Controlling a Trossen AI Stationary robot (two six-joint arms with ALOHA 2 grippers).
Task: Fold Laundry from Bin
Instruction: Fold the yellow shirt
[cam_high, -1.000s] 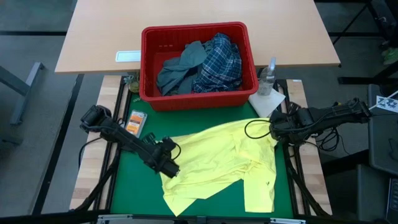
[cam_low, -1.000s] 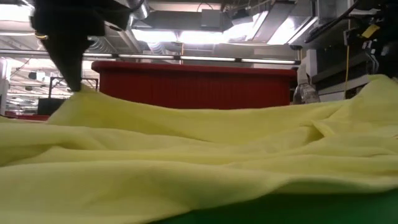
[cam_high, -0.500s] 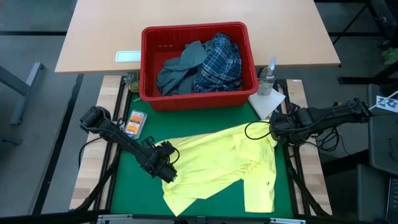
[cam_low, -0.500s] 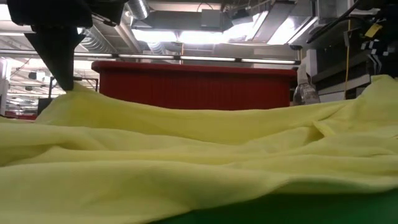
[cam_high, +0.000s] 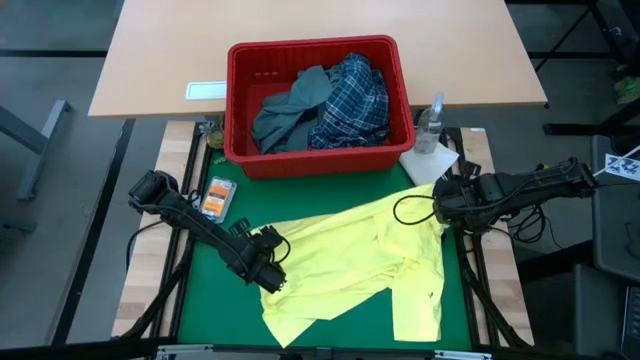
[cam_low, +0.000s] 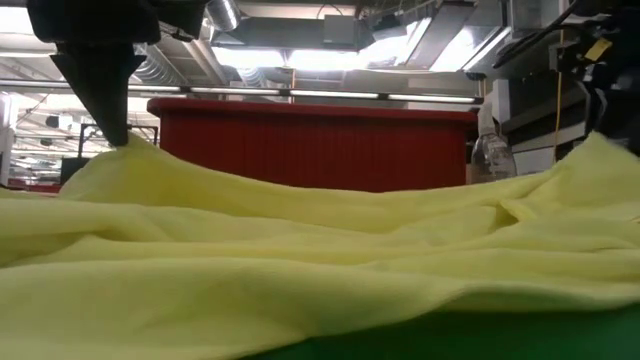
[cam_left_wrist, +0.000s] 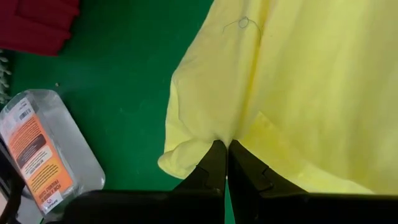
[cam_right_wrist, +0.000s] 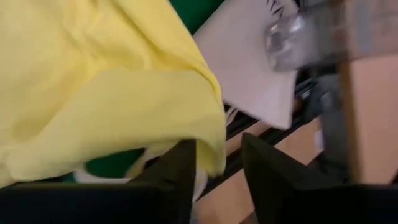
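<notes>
Overhead, I read the yellow garment spread on the green mat, on the near side of the red bin and apart from it. The bin holds the grey-blue garment and the plaid shirt, side by side. The left gripper sits at the yellow garment's left edge, well to the near left of the bin. The right gripper sits at the garment's right corner, just off the bin's near right corner, beside the white paper towel and a clear bottle.

At table height, I see the yellow garment filling the foreground, with the bin behind it. One dark gripper pinches a raised peak of the cloth in front of the bin's left end.

In the left wrist view, the fingers are clenched on a fold of the yellow garment, with a labelled packet lying on the mat nearby.

In the right wrist view, the fingers stand parted, released; the edge of the yellow garment drapes loosely between them, next to the paper towel.
</notes>
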